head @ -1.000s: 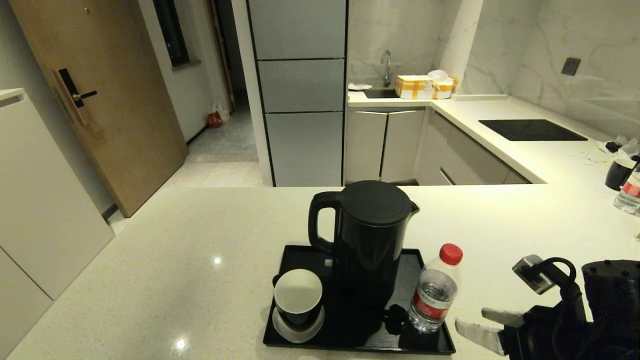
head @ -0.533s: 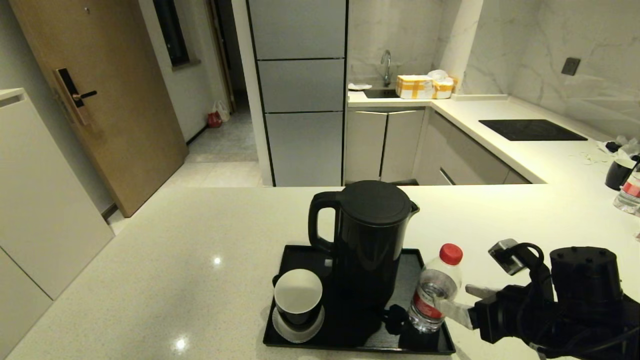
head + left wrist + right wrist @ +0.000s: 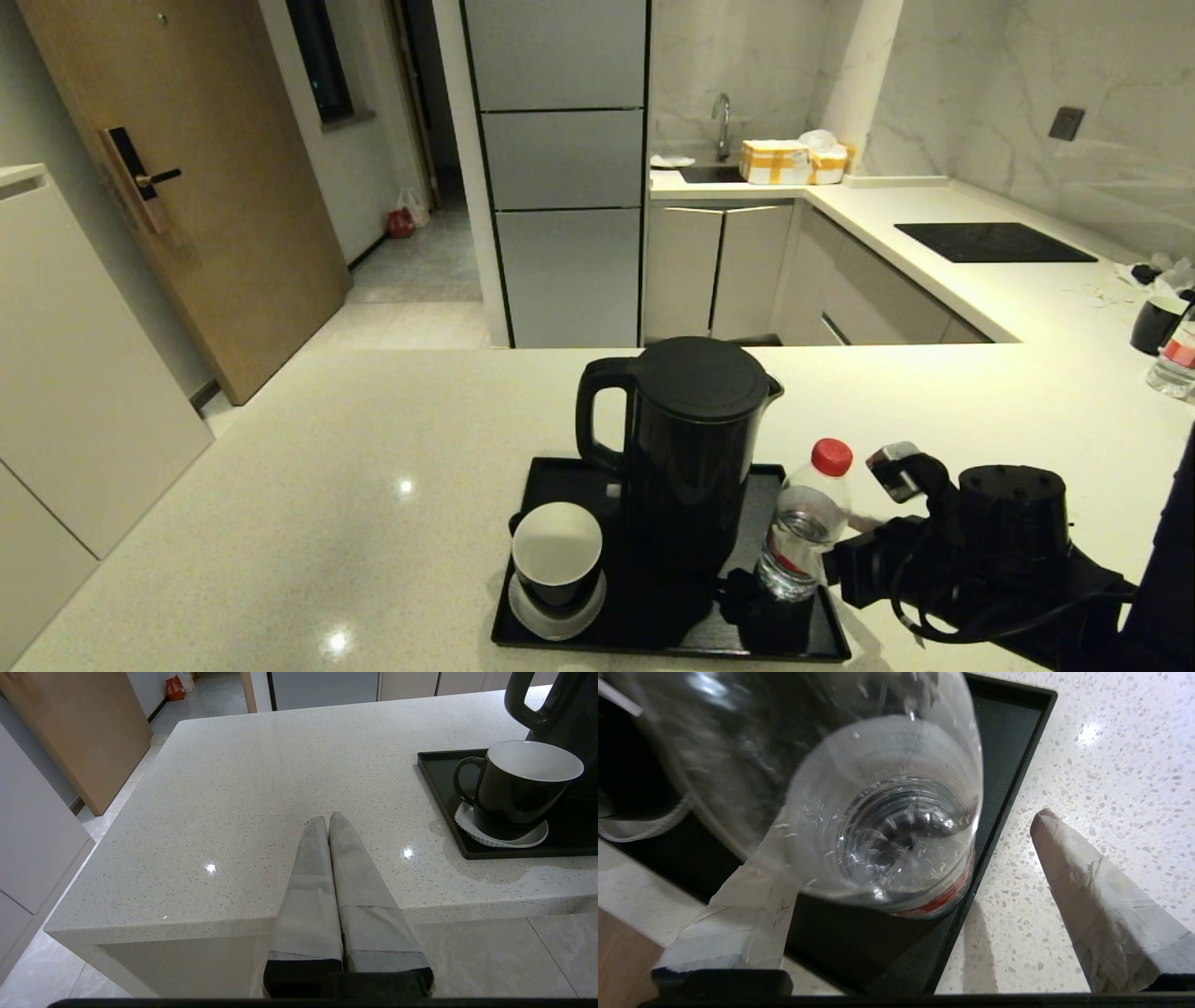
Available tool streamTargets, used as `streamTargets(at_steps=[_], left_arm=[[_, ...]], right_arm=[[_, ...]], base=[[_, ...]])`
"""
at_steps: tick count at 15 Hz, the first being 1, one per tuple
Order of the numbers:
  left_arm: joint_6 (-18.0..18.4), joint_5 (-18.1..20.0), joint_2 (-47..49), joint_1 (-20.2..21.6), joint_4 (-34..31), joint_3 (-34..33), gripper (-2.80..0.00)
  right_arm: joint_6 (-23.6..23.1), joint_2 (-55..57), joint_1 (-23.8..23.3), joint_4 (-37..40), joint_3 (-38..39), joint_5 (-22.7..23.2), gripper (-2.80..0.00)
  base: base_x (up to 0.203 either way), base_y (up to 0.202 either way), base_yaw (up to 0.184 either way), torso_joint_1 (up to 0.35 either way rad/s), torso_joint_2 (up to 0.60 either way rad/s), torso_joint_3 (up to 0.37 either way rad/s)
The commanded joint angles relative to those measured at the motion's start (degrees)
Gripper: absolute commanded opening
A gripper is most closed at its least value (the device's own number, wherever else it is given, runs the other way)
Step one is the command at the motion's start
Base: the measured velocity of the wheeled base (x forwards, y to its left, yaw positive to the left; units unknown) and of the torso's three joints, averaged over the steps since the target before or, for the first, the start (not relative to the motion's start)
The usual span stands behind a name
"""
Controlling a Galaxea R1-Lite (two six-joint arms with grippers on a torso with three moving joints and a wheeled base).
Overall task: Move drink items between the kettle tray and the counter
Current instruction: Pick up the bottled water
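The clear water bottle [image 3: 803,532] with a red cap stands at the right end of the black kettle tray [image 3: 560,481]. My right gripper [image 3: 845,551] is open around it from the right. In the right wrist view the bottle [image 3: 896,826] rests against one finger [image 3: 752,896], while the other finger [image 3: 1087,882] stands apart over the counter [image 3: 1111,765]. The black cup [image 3: 557,551], white inside, sits on a saucer [image 3: 551,621] at the tray's front left. My left gripper [image 3: 327,819] is shut and empty at the counter's near left edge.
The tall black kettle fills the tray's middle, close to the left of the bottle. A second cup [image 3: 1156,322] and bottle [image 3: 1176,359] stand at the far right of the counter [image 3: 373,448]. A black cooktop [image 3: 990,243] lies at the back right.
My right gripper has moved down and leftward until its fingers flank the bottle. The bottle has shifted a little toward the kettle. The left arm has not moved.
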State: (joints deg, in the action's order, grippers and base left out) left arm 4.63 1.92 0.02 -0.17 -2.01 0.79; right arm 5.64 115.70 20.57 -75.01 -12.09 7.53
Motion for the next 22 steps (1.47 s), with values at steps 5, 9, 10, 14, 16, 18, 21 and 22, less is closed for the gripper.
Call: streamTargets(at_steps=[5,9,10,14,16,18,21,22], left_arm=[[0.0,0.0,-0.1,0.0,0.0,0.0,-2.80],[0.0,0.0,0.0,0.0,0.0,0.0,-2.80],[0.0,0.0,-0.1,0.0,0.0,0.0,-2.80],[0.0,0.0,0.0,0.0,0.0,0.0,-2.80],[0.0,0.0,-0.1,0.0,0.0,0.0,-2.80],[0.0,0.0,0.0,0.0,0.0,0.0,-2.80],[0.0,0.0,-0.1,0.0,0.0,0.0,-2.80],[0.0,0.0,0.0,0.0,0.0,0.0,-2.80]], right_arm=[[0.1,2.9,2.1,-2.5,-1.7,-0.3,0.00],[0.1,3.5,2.2,-2.3,-3.2,-0.4,0.00],[0.2,3.7,2.1,-2.5,-3.5,-0.4,0.00],[0.3,4.9,2.1,-2.6,-4.0,-3.0,-2.80],[0.4,4.2,2.1,-2.6,-3.4,-2.9,-2.80],[0.5,3.6,2.1,-2.6,-3.4,-3.0,-2.80],[1.2,0.4,2.1,-1.6,-3.2,-3.0,-2.80],[1.7,-3.1,2.1,0.2,-3.5,-3.1,-2.80]], base=[[0.000,0.000,0.000,0.000,0.00,0.000],[0.000,0.000,0.000,0.000,0.00,0.000],[0.000,0.000,0.000,0.000,0.00,0.000],[0.000,0.000,0.000,0.000,0.00,0.000],[0.000,0.000,0.000,0.000,0.00,0.000],[0.000,0.000,0.000,0.000,0.00,0.000],[0.000,0.000,0.000,0.000,0.00,0.000],[0.000,0.000,0.000,0.000,0.00,0.000]])
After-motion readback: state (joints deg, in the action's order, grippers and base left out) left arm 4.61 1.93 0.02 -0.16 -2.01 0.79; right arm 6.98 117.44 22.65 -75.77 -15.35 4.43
